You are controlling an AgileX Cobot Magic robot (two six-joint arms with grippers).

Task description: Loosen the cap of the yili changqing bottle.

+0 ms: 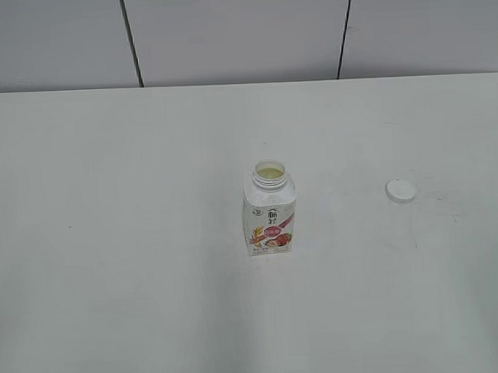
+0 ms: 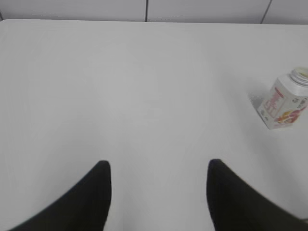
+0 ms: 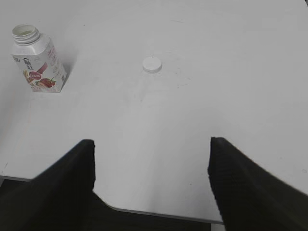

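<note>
The yili changqing bottle (image 1: pixel 270 212) stands upright near the middle of the white table, its neck open with pale liquid showing. It also shows in the left wrist view (image 2: pixel 285 101) at the far right and in the right wrist view (image 3: pixel 37 60) at the upper left. The white cap (image 1: pixel 400 191) lies flat on the table to the bottle's right, apart from it, and shows in the right wrist view (image 3: pixel 152 64). My left gripper (image 2: pixel 159 166) is open and empty, far from the bottle. My right gripper (image 3: pixel 151 144) is open and empty over the table's near edge.
The white table (image 1: pixel 111 242) runs back to a grey panelled wall (image 1: pixel 226 30). Its front edge (image 3: pixel 159 213) shows between the right gripper's fingers. Neither arm shows in the exterior view.
</note>
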